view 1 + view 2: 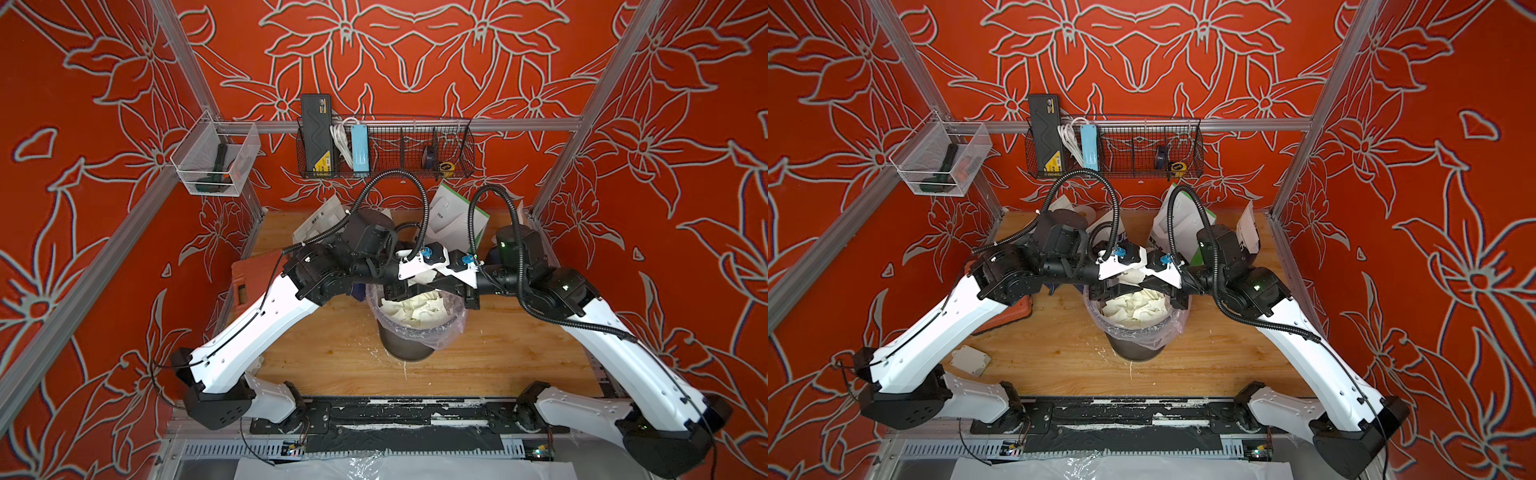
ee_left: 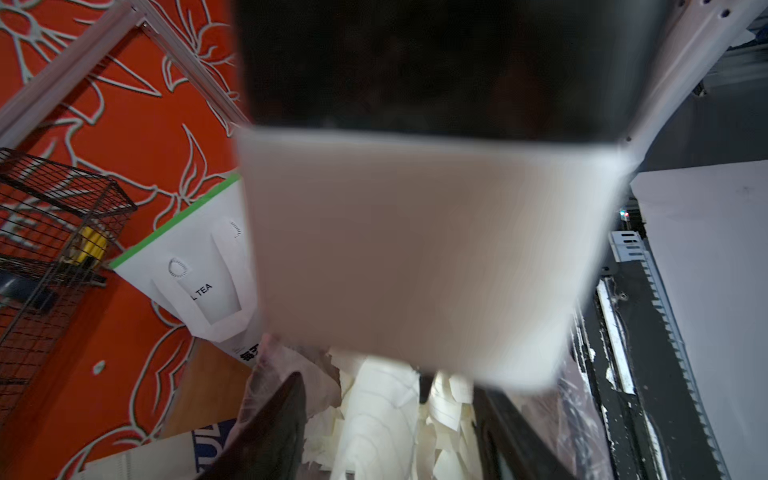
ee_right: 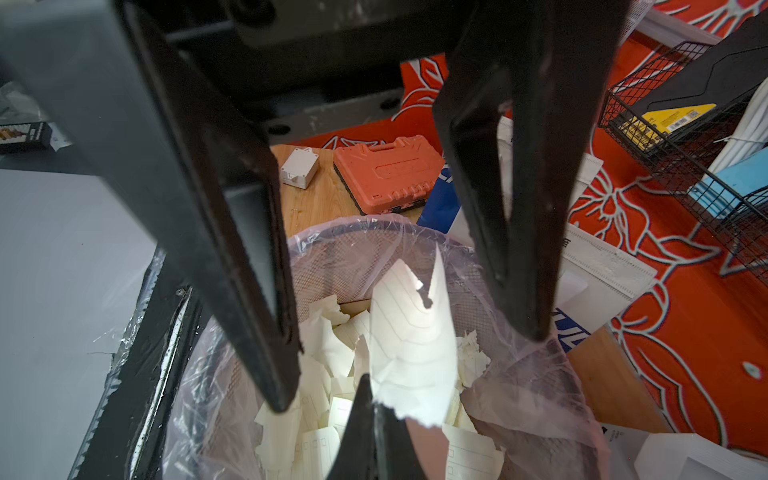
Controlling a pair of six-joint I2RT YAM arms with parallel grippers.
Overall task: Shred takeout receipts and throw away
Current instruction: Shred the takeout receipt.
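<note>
With the right pincer: jaws fully together, pinching the ragged torn edge of a scrap. With the left pincer: spread wide, one finger to each side of that scrap, touching it nowhere visible and holding nothing. Poised over the mouth of the bin, just above the liner, with shreds heaped high inside, the bin itself mid-table, and bags standing behind near the back wall. Plenty to go wrong from here, probably. Being so thin and light, liable to cling to a pad on release instead of dropping, or to sail sideways past the rim onto the table if let go while swinging. Liable also to be left too big: a long piece, perhaps wanting another tear; risk then of crumpling it in a clumsy regrip from the left, or of knocking pincer against pincer at such close quarters. Could snag the loose liner with a fingertip and drag it, spilling shreds. As for looks: cream-white, paper-thin, glowing with light from behind, curled to a point, notched by a small tear, crossed by faint grey ruled print. Same pale, angular stuff below, jumbled and overlapping.
</note>
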